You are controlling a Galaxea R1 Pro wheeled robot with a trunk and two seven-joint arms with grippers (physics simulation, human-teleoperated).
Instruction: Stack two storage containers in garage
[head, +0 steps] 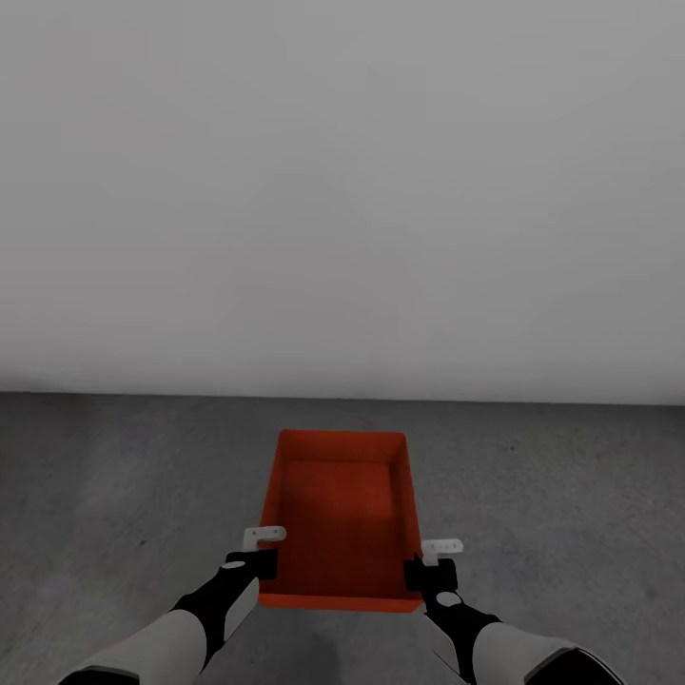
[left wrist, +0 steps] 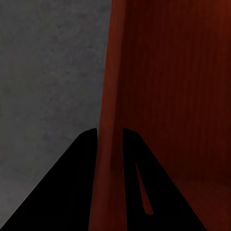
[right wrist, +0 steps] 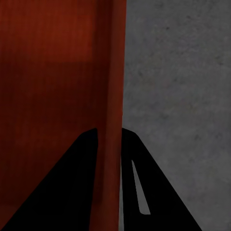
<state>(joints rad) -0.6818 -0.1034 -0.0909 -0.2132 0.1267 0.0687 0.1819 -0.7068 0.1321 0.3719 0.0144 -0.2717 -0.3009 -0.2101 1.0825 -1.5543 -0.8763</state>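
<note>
Storage container (head: pixel 344 514) carried low at six o'clock over the dark concrete floor (head: pixel 114 476), grey wall (head: pixel 342 190) at twelve. Left claw (head: pixel 259 561) pinched on its left wall, right claw (head: pixel 428 571) pinched on its right wall, one finger (left wrist: pixel 72 192) each side.
</note>
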